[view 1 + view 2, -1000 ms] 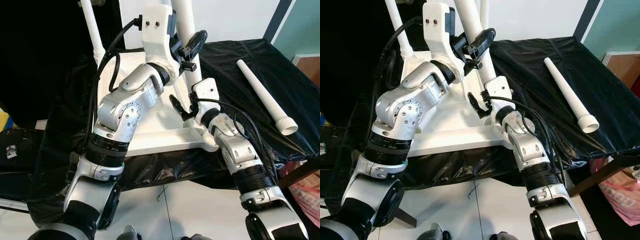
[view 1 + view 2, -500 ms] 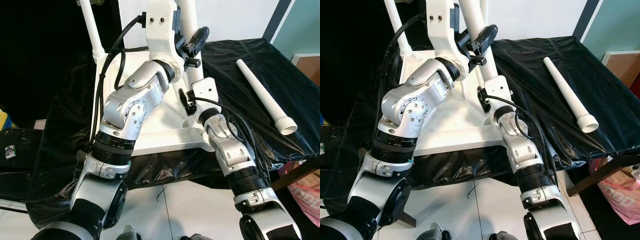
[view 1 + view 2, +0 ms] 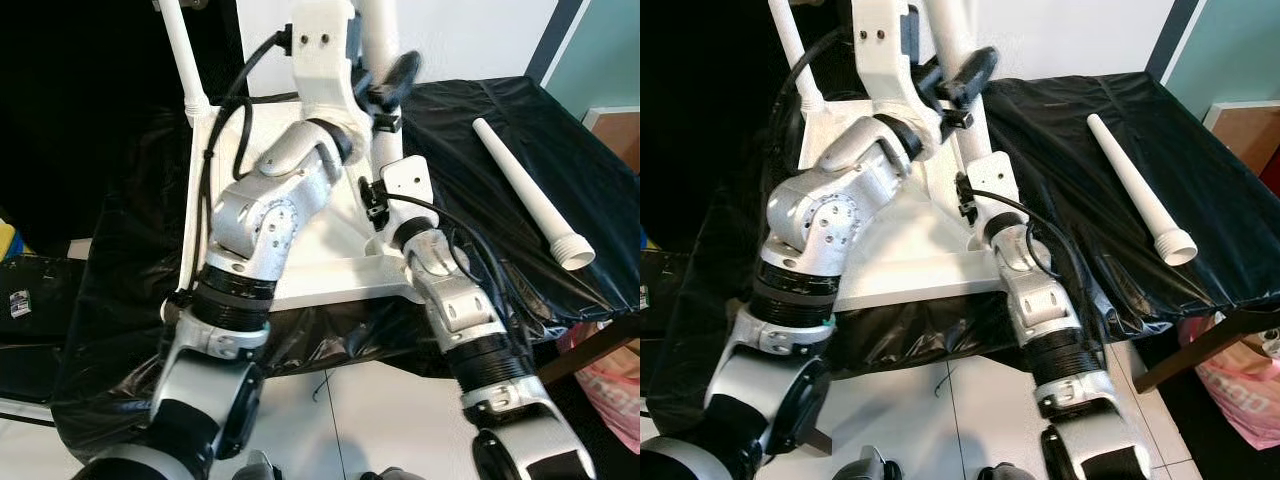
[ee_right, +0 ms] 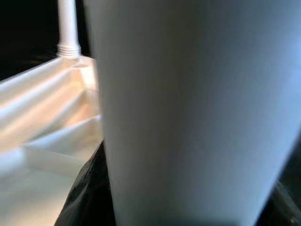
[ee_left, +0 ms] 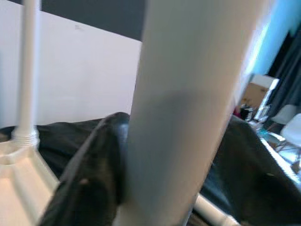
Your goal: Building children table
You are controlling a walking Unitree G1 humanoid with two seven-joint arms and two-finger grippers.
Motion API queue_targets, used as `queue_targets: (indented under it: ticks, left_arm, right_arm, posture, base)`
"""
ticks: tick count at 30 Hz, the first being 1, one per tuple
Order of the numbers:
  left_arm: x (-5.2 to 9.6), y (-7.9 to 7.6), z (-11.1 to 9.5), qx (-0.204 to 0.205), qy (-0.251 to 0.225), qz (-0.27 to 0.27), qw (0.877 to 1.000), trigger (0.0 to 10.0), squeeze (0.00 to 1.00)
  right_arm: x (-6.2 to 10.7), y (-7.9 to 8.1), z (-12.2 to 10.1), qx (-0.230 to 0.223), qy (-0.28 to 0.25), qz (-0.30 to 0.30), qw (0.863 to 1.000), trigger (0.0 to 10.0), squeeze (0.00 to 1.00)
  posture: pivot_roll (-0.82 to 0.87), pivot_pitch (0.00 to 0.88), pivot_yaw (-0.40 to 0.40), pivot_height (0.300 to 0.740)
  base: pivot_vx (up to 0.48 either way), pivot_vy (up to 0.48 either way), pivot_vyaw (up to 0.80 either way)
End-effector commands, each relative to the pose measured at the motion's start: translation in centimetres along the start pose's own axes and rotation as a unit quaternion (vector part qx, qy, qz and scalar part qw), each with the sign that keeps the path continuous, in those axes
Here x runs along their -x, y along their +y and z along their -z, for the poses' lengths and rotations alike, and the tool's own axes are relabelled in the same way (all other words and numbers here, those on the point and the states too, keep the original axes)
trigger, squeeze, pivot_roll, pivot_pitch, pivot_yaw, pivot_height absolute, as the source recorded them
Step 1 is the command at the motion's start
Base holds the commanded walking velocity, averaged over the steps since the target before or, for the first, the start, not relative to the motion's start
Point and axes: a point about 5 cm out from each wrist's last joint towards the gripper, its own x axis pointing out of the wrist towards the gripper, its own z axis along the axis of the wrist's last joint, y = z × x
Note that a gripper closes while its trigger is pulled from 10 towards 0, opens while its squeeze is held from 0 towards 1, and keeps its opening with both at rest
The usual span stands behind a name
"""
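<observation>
Two grippers: both work on one upright leg near the top centre of the head views.
Left gripper point(image 3: 393, 78): open around the upright leg point(image 3: 958, 60) high on its shaft; in the left wrist view a black finger point(image 5: 94, 174) presses against the white tube. This high position looks meant to steady or turn the leg.
Right gripper point(image 3: 372, 195): pressed to the same leg low down, close to its foot; the right wrist view has the tube hard against the camera with a dark finger point(image 4: 87, 200) at its side. Whether it actually clamps, I cannot tell.
Leg axis: near vertical, leaning slightly, its lower end meeting the near right corner of the tabletop point(image 3: 330, 275) and its top running off the upper edge of the frame.
Tabletop: white, lying underside up on the black-covered table point(image 3: 1060, 130), centre of frame, presumably so the sockets face upward.
Fitted leg point(image 3: 185, 55): upper left, standing upright in the far left corner.
Spare leg point(image 3: 530, 195): right of frame, lying flat on the black cover, long axis running from upper left to lower right, threaded collar toward the lower right, well apart from both grippers.
Stage, as a judgement: seating this leg in its corner, with the spare still to go.
</observation>
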Motion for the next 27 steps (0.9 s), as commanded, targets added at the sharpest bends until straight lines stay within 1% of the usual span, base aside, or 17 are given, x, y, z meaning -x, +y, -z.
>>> queue_targets:
  ticks: [1,2,3,4,5,7,10,11,14,17,19,24,25,26,27]
  left_arm:
    - [-0.2,-1.6,-1.0,-0.005,-0.025,0.053,0.998,10.0,1.0]
    - [-0.2,-1.6,-1.0,-0.005,-0.025,0.053,0.998,10.0,1.0]
    - [-0.1,-1.5,-1.1,-0.013,-0.026,0.05,0.998,10.0,1.0]
    - [0.0,-1.3,-1.1,-0.02,-0.024,0.043,0.999,10.0,0.0]
    - [0.0,-1.2,-1.1,-0.025,-0.023,0.038,0.999,10.0,0.0]
    - [0.0,-1.2,-1.1,-0.025,-0.023,0.038,0.999,10.0,0.0]
    - [0.3,-0.7,-1.0,-0.048,-0.028,0.023,0.998,10.0,0.0]
    - [0.3,-0.7,-1.0,-0.048,-0.028,0.023,0.998,10.0,0.0]
    - [0.8,-0.3,-0.6,-0.084,-0.037,0.012,0.996,10.0,0.0]
    - [1.0,-0.2,-0.5,-0.091,-0.039,0.011,0.995,10.0,0.0]
    - [1.5,-0.2,-0.2,-0.102,-0.039,0.009,0.994,10.0,0.0]
    - [1.9,0.0,0.2,-0.107,-0.038,0.005,0.994,10.0,0.0]
    - [2.5,0.5,0.8,-0.116,-0.029,-0.003,0.993,10.0,0.0]
    - [2.5,0.5,0.8,-0.116,-0.029,-0.003,0.993,10.0,0.0]
    - [3.2,0.9,1.6,-0.126,-0.019,-0.008,0.992,10.0,0.0]
  right_arm:
    - [-0.2,0.2,0.4,-0.029,0.021,0.0,0.999,10.0,0.0]
    - [-0.2,0.2,0.4,-0.029,0.021,0.0,0.999,10.0,0.0]
    - [-0.2,-0.1,0.5,-0.046,0.026,0.011,0.999,10.0,0.0]
    - [-0.3,-0.4,0.6,-0.062,0.03,0.02,0.997,10.0,0.0]
    - [-0.3,-0.7,0.6,-0.07,0.033,0.029,0.997,10.0,0.0]
    - [-0.3,-0.7,0.6,-0.07,0.033,0.029,0.997,10.0,0.0]
    - [-0.2,-1.2,0.8,-0.082,0.036,0.048,0.995,10.0,0.0]
    - [-0.2,-1.2,0.8,-0.082,0.036,0.048,0.995,10.0,0.0]
    - [0.0,-1.7,0.9,-0.08,0.036,0.065,0.994,10.0,0.0]
    - [0.1,-1.8,0.9,-0.079,0.034,0.07,0.994,10.0,0.0]
    - [0.4,-2.2,1.0,-0.079,0.032,0.08,0.993,10.0,0.0]
    - [0.6,-2.5,1.1,-0.087,0.033,0.086,0.992,10.0,0.0]
    - [0.9,-2.8,1.2,-0.092,0.031,0.091,0.991,10.0,0.0]
    - [0.9,-2.8,1.2,-0.092,0.031,0.091,0.991,10.0,0.0]
    - [1.3,-3.0,1.4,-0.092,0.028,0.097,0.991,10.0,0.0]
  posture:
    - [0.07,0.076,-0.051,0.74]
    - [0.07,0.076,-0.051,0.74]
    - [0.07,0.076,-0.05,0.74]
    - [0.07,0.076,-0.049,0.74]
    - [0.07,0.075,-0.048,0.74]
    - [0.07,0.075,-0.048,0.74]
    - [0.07,0.074,-0.046,0.74]
    - [0.07,0.074,-0.046,0.74]
    - [0.07,0.072,-0.045,0.74]
    - [0.07,0.073,-0.046,0.74]
    - [0.07,0.073,-0.048,0.74]
    - [0.07,0.074,-0.049,0.74]
    - [0.07,0.074,-0.05,0.74]
    - [0.07,0.074,-0.05,0.74]
    - [0.07,0.073,-0.051,0.74]
  base:
    - [0.0,0.0,0.0]
    - [0.0,0.0,0.0]
    - [0.0,0.0,0.0]
    - [0.0,0.0,0.0]
    - [0.0,0.0,0.0]
    - [0.0,0.0,0.0]
    - [0.0,0.0,0.0]
    - [0.0,0.0,0.0]
    - [0.0,0.0,0.0]
    - [0.0,0.0,0.0]
    - [0.0,0.0,0.0]
    - [0.0,0.0,0.0]
    - [0.0,0.0,0.0]
    - [0.0,0.0,0.0]
    - [0.0,0.0,0.0]
